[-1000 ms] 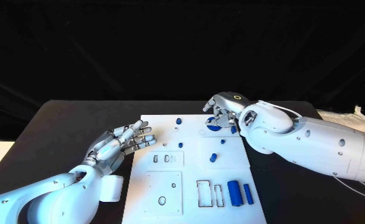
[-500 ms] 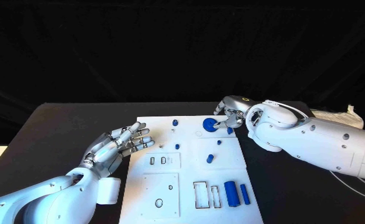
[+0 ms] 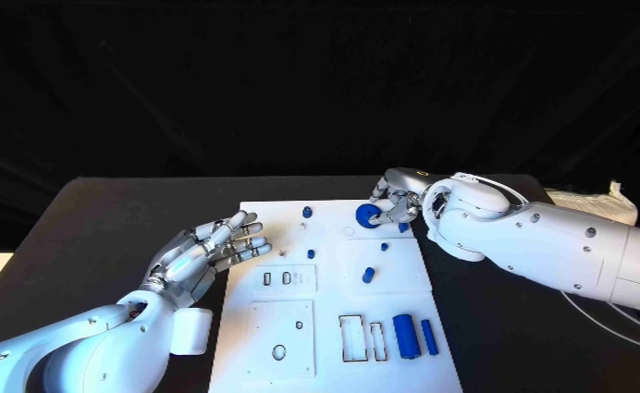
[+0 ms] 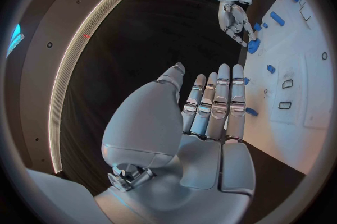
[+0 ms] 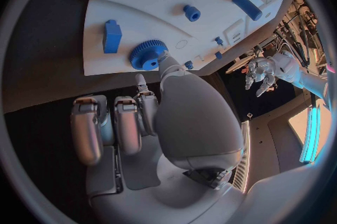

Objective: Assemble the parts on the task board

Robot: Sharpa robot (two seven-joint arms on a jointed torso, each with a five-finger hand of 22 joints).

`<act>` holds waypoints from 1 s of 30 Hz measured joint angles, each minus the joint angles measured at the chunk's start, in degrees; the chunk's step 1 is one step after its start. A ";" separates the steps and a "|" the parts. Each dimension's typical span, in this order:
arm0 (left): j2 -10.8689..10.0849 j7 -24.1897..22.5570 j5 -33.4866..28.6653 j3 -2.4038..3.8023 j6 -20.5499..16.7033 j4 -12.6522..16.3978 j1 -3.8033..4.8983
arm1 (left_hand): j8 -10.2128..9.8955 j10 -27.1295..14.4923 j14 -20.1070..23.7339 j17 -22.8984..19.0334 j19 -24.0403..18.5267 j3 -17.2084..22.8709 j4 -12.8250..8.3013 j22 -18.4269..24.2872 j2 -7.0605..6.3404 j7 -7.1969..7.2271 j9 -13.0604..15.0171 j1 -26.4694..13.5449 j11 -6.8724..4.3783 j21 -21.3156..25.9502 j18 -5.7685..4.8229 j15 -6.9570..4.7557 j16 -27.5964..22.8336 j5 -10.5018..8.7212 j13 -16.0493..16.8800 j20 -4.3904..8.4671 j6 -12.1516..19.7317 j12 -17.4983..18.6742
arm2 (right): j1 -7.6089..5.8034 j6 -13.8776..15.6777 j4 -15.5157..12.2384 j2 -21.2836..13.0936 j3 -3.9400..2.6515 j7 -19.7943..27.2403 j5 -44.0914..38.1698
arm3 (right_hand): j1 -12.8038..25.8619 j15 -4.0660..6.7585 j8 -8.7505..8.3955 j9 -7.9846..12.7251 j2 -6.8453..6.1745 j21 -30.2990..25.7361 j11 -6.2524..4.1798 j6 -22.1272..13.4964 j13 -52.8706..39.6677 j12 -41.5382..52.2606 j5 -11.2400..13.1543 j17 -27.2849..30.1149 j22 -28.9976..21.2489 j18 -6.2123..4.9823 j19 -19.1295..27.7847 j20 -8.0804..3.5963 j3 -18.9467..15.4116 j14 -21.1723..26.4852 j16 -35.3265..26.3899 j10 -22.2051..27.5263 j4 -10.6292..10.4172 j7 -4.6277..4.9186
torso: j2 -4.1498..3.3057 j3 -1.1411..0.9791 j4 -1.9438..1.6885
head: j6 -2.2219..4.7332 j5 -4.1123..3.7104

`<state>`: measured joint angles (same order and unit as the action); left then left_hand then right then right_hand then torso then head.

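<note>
right hand (image 3: 396,201) touches a round, toothed blue gear (image 5: 146,54).

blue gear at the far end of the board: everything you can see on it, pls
The blue gear is a round, flat, toothed disc, plastic by its look, with fine teeth round its rim. It lies flat on the far right part of the white task board, near its edge. The right hand is at it; a fingertip touches its rim. Whether it sits on a peg cannot be told.

White task board (image 3: 274,337) flat mid-table. Blue gear (image 3: 368,216) at far right; blue blocks (image 3: 407,337) near right corner.
</note>
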<state>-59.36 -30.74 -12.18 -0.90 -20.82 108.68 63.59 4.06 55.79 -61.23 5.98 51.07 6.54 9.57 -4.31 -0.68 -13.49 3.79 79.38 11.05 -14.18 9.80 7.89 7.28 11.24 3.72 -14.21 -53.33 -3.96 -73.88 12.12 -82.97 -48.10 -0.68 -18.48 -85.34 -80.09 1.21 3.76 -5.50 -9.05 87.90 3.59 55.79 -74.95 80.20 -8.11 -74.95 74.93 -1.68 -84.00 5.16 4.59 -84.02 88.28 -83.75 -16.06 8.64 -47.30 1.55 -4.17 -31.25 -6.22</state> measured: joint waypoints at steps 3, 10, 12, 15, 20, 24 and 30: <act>0.04 0.02 0.00 0.00 0.03 -0.02 0.00 | 0.00 0.00 0.00 0.00 0.00 0.00 0.00 0.02 0.00 0.00 0.00 0.00 0.00 0.00 0.00 0.00 0.00 0.00 0.00 0.00 0.00 0.00 | 0.04 -0.28 0.06 0.31 0.00 0.00 0.05 | -0.18 0.00 0.20 -0.08 0.18 0.21 0.00 0.22 0.00 0.52 0.00 0.00 0.00 0.00 0.00 0.00 0.00 0.00 0.07 0.00 0.00 -0.16 | -0.01 -0.01 -0.02 | -0.05 0.03; 0.07 0.05 0.00 0.00 0.06 -0.10 0.00 | 0.00 0.00 0.00 0.00 0.00 0.00 0.00 0.02 0.00 0.00 0.00 0.00 0.00 0.00 0.00 0.00 0.00 0.00 0.00 0.00 0.00 0.00 | 0.15 -0.78 0.49 0.68 0.02 0.00 0.07 | -0.60 0.00 0.64 -0.34 0.60 0.43 0.00 1.22 0.01 2.06 -0.27 0.01 -0.01 0.00 0.00 0.00 0.00 0.00 0.29 0.00 0.00 -0.34 | 0.01 -0.01 -0.01 | -0.15 0.14; 0.07 0.05 0.00 0.00 0.06 -0.10 0.00 | 0.00 0.00 0.00 0.00 0.00 0.00 0.00 0.02 0.00 0.00 0.00 0.00 0.00 0.00 0.00 0.00 0.00 0.00 0.00 0.00 0.00 0.00 | 0.16 -0.86 0.62 0.75 0.02 0.00 0.06 | -0.80 0.00 0.64 -0.37 0.80 0.43 0.00 1.32 0.01 2.47 -0.32 0.01 -0.01 0.00 0.00 0.00 0.02 0.00 0.38 0.00 0.02 -0.38 | 0.01 -0.01 0.00 | -0.16 0.14; 0.08 0.06 0.00 0.00 0.07 -0.11 0.00 | 0.00 0.00 0.00 -0.03 0.00 0.00 0.00 0.02 0.00 0.00 0.00 0.00 0.00 0.00 0.00 0.00 0.00 0.00 0.00 0.00 0.00 0.00 | 0.20 -1.03 0.89 0.90 0.02 0.01 -0.02 | -0.81 0.00 0.64 -0.46 1.31 0.43 0.00 1.89 0.01 2.95 -0.35 0.01 -0.01 0.00 0.00 0.00 0.34 0.00 0.53 0.00 0.34 -0.40 | 0.01 0.01 0.01 | -0.15 0.20; 0.09 0.08 0.00 0.00 0.08 -0.13 0.00 | 0.00 0.00 0.00 -0.05 0.00 0.00 0.00 0.02 0.00 0.00 0.00 0.00 0.00 0.00 0.00 0.00 0.00 0.00 0.00 0.00 0.00 0.00 | 0.20 -1.13 1.19 1.16 -0.04 0.05 -0.30 | -1.59 0.01 1.09 -0.69 2.24 0.64 -0.21 2.83 0.01 3.83 -0.66 0.01 -0.02 0.00 0.00 0.00 0.98 0.00 0.54 -0.21 0.98 -0.71 | 0.02 0.01 -0.03 | -0.23 0.19; 0.09 0.10 0.00 0.00 0.09 -0.13 0.00 | 0.00 0.00 0.00 -0.05 0.00 0.00 0.00 0.01 0.00 0.00 0.00 0.00 0.00 0.00 0.00 0.00 0.00 0.00 0.00 0.00 0.00 0.00 | 0.26 -1.18 1.39 1.46 -0.09 0.08 -0.75 | -2.10 0.01 1.09 -0.68 2.75 0.86 -0.21 3.43 0.02 4.33 -0.31 0.02 -0.02 0.00 0.00 0.00 1.46 0.00 0.76 -0.21 1.79 -0.74 | 0.02 0.03 -0.04 | -0.36 0.16; 0.07 0.15 0.00 0.00 0.11 -0.13 0.00 | 0.00 0.00 0.00 -0.04 0.00 0.00 0.00 0.01 0.00 0.00 0.00 0.00 0.00 0.00 0.00 0.00 0.00 0.00 0.00 0.00 0.00 0.00 | 0.50 -1.02 1.40 1.83 -0.16 0.08 -2.88 | -2.32 0.01 1.04 -0.72 2.96 1.20 -0.20 4.25 0.02 5.45 1.27 0.02 -0.02 0.90 0.00 0.00 2.23 0.00 0.99 -0.21 2.56 -0.85 | 0.02 0.04 -0.05 | -0.53 0.30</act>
<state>-59.29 -30.59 -12.18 -0.90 -20.71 108.55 63.59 4.06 55.79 -61.23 5.94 51.07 6.54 9.57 -4.30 -0.68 -13.49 3.79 79.38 11.05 -14.19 9.80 7.89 7.28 11.24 3.72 -14.21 -53.33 -3.96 -73.38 11.11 -81.57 -46.28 -0.84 -18.40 -88.22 -82.40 1.22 4.80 -6.22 -6.09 89.10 3.39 60.03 -74.93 85.66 -6.84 -74.93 74.91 -0.78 -84.00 5.15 6.82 -84.03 89.26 -83.96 -13.50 7.79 -47.29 1.59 -4.23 -31.78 -5.92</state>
